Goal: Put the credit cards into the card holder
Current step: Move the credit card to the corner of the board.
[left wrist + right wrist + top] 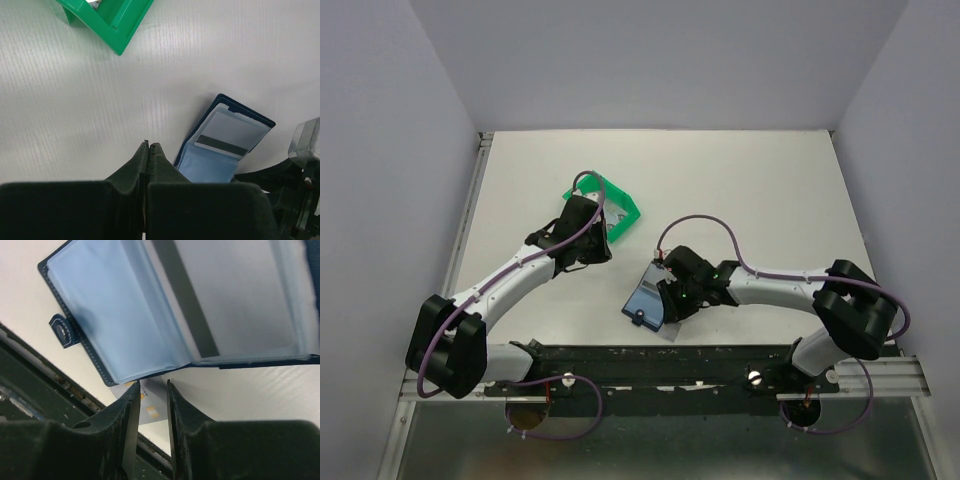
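Done so far: one of the credit cards, the striped card (235, 300), already sits in a clear sleeve of the card holder (115, 320). The holder lies open and flat on the surface (75, 100), low and centre in the top view.
Left to do: the second card (151, 410) isn't in yet. It's on the surface, partly tucked under the holder's lower edge in the right wrist view. I'd call the job roughly half done.
Right pincer (152, 385): jaws a narrow gap apart, poised right over that loose card, not clamped on anything as far as I can see.
Left pincer (149, 147): closed tight and empty, sitting between the holder and the green bin (112, 25).
Edges: the loose card lies close to the black rail (30, 380) at the lower left of the right wrist view. With the holder overlapping its other side, I reckon there's not much free edge to get at.
Open room: lots of bare surface toward the top and right of the top view. The bin is well apart from the holder, so sliding the card out that way looks doable.
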You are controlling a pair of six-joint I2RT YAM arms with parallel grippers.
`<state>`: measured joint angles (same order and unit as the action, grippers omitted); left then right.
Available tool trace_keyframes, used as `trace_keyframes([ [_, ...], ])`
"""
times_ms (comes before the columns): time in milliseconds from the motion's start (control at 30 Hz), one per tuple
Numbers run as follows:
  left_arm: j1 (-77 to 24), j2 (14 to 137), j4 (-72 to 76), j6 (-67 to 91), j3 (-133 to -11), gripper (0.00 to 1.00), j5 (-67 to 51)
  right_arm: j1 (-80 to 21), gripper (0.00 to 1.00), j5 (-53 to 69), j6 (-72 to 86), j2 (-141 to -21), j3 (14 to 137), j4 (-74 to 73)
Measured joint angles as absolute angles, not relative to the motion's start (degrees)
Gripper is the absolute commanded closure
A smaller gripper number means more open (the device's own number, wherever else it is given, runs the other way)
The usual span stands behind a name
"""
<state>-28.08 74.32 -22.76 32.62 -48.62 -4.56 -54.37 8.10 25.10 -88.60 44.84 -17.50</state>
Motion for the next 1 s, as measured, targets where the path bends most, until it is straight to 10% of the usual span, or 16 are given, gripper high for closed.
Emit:
trace_keyframes([
  [1000, -28.1, 73.0, -22.6, 33.3, -46.3, 0.97, -4.6, -58.9, 0.65, 22.7, 27.4, -87.0, 40.3, -13.9],
])
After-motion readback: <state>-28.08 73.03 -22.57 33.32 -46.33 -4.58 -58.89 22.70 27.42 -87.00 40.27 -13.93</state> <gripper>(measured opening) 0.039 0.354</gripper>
